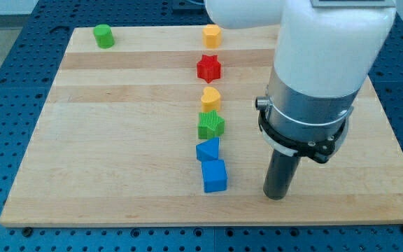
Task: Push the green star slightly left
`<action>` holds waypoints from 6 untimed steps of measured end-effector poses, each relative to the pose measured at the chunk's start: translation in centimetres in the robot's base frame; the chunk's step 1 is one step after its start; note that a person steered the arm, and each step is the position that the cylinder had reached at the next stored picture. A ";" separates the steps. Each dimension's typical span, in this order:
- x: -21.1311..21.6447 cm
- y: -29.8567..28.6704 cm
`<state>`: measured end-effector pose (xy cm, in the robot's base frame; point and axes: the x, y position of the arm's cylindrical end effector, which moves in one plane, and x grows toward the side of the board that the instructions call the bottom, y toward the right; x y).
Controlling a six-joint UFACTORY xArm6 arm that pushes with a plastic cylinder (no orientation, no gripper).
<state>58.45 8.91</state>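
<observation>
the push does not look begun. the green star [210,125] sits in a near-vertical column of blocks near the middle of the wooden bench [117,161], and the rod's tip [277,196] stands well apart from it, lower and toward the view's right, touching no block. this arm carries no fingers, only the straight rod, so there is nothing to be apart or clamped.

the column is crowded. a small yellow block [210,97] lies just above the star, seemingly touching it, and a blue triangular block [208,150] is just below, with a blue cube [215,176] under that. higher up are a red star [208,68] and a yellow hexagon-like block [211,34]. a green cylinder [103,36] rests alone at the view's top left.

what remains, by judgement, is the whole job: bring the tip level with the star on its right side, then nudge toward the view's left. open wood lies to the left of the column, so a slight shift has plenty of room and no edge is near. the neighbours above and below may be dragged along.
</observation>
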 end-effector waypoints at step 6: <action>-7.4 -4.1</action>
<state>51.05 4.84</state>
